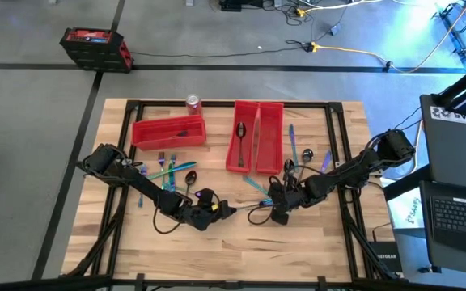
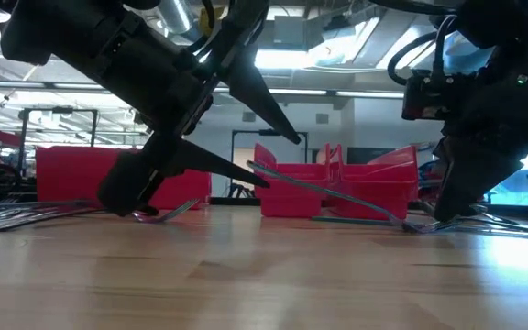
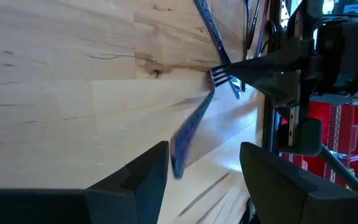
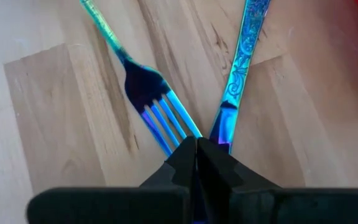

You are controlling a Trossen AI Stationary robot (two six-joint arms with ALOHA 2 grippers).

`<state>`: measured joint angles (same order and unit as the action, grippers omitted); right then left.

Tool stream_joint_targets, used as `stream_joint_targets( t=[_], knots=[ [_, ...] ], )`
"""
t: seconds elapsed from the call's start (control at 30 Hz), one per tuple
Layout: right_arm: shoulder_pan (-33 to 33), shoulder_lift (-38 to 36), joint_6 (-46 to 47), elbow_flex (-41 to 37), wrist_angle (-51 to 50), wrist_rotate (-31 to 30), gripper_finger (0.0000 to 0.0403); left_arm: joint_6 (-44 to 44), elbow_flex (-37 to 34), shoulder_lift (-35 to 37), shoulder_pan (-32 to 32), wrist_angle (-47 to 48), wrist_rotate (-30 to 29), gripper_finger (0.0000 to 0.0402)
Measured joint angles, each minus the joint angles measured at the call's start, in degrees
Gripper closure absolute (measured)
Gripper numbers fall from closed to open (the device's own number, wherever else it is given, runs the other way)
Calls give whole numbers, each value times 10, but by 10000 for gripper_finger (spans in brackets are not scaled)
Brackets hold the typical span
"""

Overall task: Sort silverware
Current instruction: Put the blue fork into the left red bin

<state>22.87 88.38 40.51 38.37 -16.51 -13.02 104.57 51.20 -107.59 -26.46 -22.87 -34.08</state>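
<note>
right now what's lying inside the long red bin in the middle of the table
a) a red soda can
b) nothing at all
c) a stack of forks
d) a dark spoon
d, the high view shows one dark spoon lying lengthwise in the left compartment of the long red bin, while the soda can stands on the table outside the bins.

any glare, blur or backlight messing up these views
Low view: bright ceiling lights and windows backlight both arms into silhouettes, with sheen on the table. Left wrist view: the utensil ahead of the left gripper is smeared. Right wrist view: fork sharp, right gripper soft. High view: even light.
</note>
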Motion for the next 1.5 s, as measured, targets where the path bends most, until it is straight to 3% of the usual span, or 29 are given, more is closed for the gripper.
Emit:
stream_joint_targets(
  t=[1.5],
  knots=[
    [0,0,-3,0,0,-7,403,2,0,0,23,8,13,215]
  ],
)
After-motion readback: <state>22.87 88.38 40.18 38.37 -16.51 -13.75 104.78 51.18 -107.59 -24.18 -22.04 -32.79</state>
